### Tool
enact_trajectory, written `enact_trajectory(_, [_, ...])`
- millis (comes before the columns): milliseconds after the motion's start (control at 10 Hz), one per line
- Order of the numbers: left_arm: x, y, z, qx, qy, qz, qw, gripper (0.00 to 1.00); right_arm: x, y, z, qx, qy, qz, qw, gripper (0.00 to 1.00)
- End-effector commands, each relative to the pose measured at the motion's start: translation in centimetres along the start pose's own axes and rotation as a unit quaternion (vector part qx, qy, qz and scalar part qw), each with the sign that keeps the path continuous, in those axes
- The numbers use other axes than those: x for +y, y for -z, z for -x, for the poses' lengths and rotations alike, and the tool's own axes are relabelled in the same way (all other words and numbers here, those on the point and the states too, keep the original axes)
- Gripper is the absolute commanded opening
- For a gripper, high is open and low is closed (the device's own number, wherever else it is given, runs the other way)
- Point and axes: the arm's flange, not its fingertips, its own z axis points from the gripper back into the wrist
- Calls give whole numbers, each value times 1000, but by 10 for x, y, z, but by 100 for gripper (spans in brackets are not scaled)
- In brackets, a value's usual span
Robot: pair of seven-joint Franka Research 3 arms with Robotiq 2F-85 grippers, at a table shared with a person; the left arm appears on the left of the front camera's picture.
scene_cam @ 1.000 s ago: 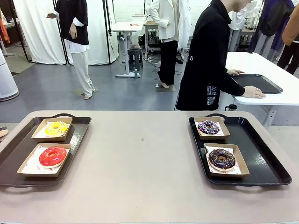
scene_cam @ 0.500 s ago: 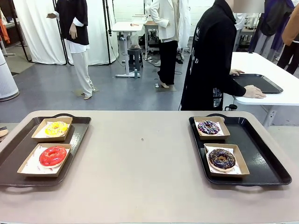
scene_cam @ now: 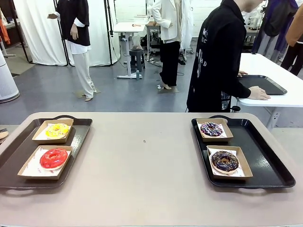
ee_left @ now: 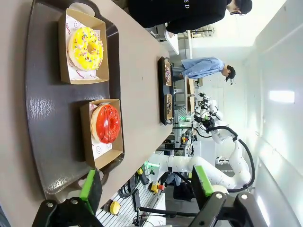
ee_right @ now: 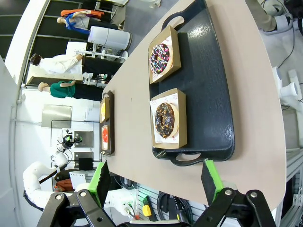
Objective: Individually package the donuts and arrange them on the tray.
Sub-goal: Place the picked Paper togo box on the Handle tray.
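On the table's left side a dark tray (scene_cam: 80, 135) carries two shallow cardboard boxes: the far one holds the yellow donut (scene_cam: 57, 130) and the near one the red donut (scene_cam: 53, 158). In the left wrist view the left gripper (ee_left: 147, 185) hangs above the table's near edge with its green-padded fingers spread wide and nothing between them; the red donut (ee_left: 107, 123) lies just beyond the fingertips, and the yellow donut (ee_left: 85, 48) sits farther along the same tray. The middle of the table (scene_cam: 142, 156) lies bare between the two trays. On the right, a second dark tray (scene_cam: 265, 156) holds two more boxes, the purple sprinkled donut (scene_cam: 211, 128) at the far end and the chocolate donut (scene_cam: 224, 161) nearer. The right gripper (ee_right: 155, 182) likewise stands spread and empty, off the tray's near handle, with the chocolate donut (ee_right: 165, 118) closest ahead of it and the purple sprinkled donut (ee_right: 160, 56) beyond. A person in black (scene_cam: 218, 61) stands past the far edge, a hand resting on another table.
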Motion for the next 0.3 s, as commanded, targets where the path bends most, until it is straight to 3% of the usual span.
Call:
enact_trajectory(0, [-2, -3, -1, -1, 2, 1, 1000, 99, 2, -1, 0, 0, 3, -5, 1000, 100])
enact_trajectory(200, [-2, -3, -1, -1, 2, 1, 1000, 99, 2, -1, 0, 0, 3, -5, 1000, 100])
